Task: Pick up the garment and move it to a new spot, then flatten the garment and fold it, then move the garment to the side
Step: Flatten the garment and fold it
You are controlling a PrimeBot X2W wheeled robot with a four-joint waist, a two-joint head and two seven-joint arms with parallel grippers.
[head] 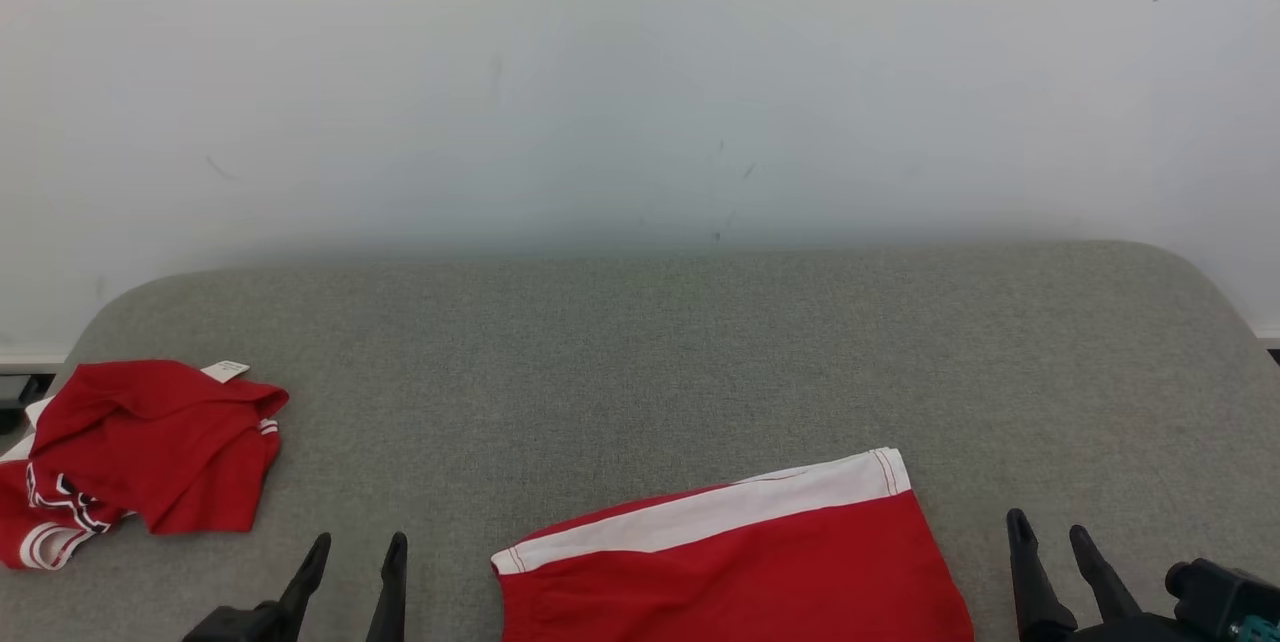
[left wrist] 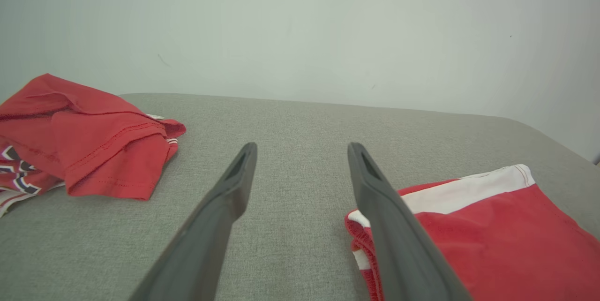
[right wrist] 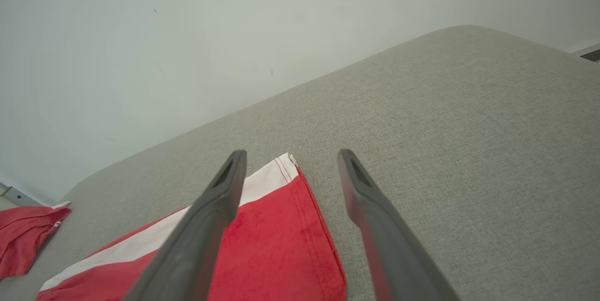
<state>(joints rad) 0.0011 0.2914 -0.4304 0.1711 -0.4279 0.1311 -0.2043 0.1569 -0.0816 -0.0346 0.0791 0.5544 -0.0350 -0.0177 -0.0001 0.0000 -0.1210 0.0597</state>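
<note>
R gripper (right wrist: 290,154) has fingers spread wide w/ nothing btwn them: one crosses in front of the red garment (right wrist: 281,244), the other is over the bare grey padded surface (right wrist: 468,127). Garment lies flat, white band (right wrist: 262,181) on its far edge. 2nd red cloth (right wrist: 23,240) sits crumpled at btm left, well apart; white wall (right wrist: 140,57) behind.

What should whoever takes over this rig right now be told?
Left gripper: open, empty, at the near edge of the grey table.
Right gripper: open, empty, also at the near edge.
Red garment with white band: lies flat between the grippers, touched by neither.
Crumpled red shirt: far left.
Done: cannot tell whether the flat garment is already folded.
Left: probably folding, then moving aside.
</note>
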